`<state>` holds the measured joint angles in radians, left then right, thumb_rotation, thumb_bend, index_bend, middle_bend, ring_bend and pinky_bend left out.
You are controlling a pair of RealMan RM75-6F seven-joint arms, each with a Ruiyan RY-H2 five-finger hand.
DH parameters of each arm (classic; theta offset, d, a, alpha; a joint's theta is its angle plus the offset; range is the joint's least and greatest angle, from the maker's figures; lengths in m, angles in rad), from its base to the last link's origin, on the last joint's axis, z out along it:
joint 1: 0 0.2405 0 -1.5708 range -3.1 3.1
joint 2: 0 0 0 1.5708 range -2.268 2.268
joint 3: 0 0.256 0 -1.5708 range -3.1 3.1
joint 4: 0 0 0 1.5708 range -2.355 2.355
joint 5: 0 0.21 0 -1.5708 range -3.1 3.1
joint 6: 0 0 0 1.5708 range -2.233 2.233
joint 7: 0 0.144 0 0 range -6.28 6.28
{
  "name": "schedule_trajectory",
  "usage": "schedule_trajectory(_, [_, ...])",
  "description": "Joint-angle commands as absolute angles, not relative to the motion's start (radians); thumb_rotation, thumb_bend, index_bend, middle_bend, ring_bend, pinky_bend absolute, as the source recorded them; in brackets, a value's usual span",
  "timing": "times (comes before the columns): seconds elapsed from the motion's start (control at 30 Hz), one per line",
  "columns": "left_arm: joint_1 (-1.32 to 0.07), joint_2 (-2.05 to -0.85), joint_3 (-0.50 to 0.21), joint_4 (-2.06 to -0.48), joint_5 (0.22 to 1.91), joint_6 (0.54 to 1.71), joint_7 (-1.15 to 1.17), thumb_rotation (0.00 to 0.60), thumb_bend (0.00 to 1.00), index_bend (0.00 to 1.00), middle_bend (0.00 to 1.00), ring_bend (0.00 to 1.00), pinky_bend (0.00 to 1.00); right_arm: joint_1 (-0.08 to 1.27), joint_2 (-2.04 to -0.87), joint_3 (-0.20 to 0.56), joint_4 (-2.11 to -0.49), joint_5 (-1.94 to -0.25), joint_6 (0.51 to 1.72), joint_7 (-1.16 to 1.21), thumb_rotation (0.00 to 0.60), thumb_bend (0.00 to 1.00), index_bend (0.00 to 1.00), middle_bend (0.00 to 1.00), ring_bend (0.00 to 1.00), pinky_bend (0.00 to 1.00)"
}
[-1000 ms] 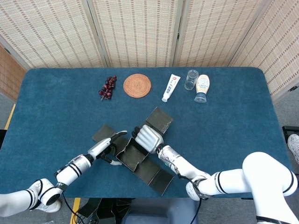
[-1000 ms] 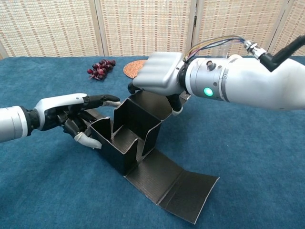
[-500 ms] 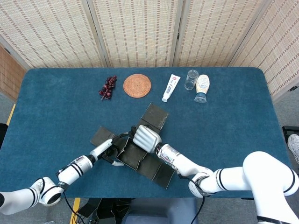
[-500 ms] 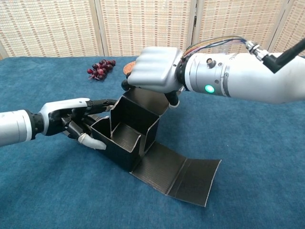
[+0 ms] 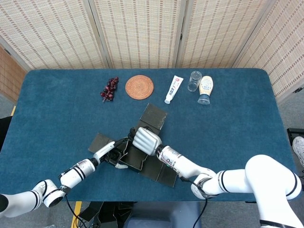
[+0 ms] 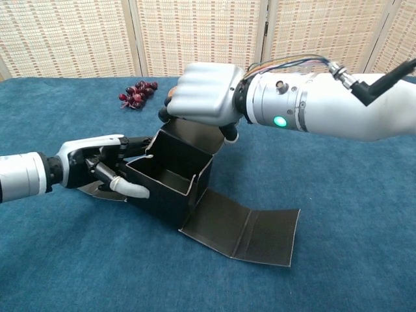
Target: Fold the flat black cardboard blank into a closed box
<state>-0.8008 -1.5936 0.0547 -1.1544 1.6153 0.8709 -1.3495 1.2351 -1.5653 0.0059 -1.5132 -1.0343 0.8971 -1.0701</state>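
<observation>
Near the tabletop's front edge, the black cardboard box [image 6: 170, 185] had turned counterclockwise, walls now upright; left hand [image 6: 97, 168] fingers pressed its side, right hand [image 6: 201, 97] curled over the rear wall, lid flap [image 6: 244, 227] unfolded.

Both robot hands, left robot hand [image 5: 110, 153] and right robot hand [image 5: 146, 140], grip the half-folded black box [image 5: 137, 159].

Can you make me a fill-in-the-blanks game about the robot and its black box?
1. The black box is open at the ____.
2. The woven round mat lies between the toothpaste tube and the bunch of ____.
3. The long flat flap lies on the ____ tablecloth.
4. The right hand holds the box's ____ wall.

Missing words: top; grapes; blue; back
</observation>
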Motion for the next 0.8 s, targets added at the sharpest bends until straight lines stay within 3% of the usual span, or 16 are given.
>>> schedule_trajectory(0.03, [-0.804,-1.608,0.069,-1.132,1.633,0.889,-1.387,0.600,0.10,0.12,0.07,0.66,0.93,1.231,-1.571,0.012,-1.503,-1.037,0.896,-1.063,0.600,0.21,0.42,0.42,0.83,0.97])
schedule_trajectory(0.23, [-0.808,-1.626,0.092,-1.097,1.654,0.909,-1.453,0.600,0.10,0.13,0.08,0.67,0.93,1.226,-1.577,0.021,-1.483,-1.035,0.892,-1.057,0.600,0.21,0.42,0.42,0.83,0.97])
schedule_trajectory(0.53, [-0.813,-1.651,0.116,-1.050,1.672,0.938,-1.515,0.600,0.10,0.22,0.23,0.68,0.93,1.222,-1.591,0.027,-1.476,-1.006,0.889,-1.082,0.600,0.21,0.42,0.39,0.83,0.97])
schedule_trajectory(0.8, [-0.806,-1.660,0.127,-1.041,1.668,0.953,-1.496,0.600,0.10,0.24,0.25,0.68,0.92,1.210,-1.587,0.033,-1.491,-0.988,0.909,-1.092,0.600,0.21,0.36,0.34,0.82,0.97])
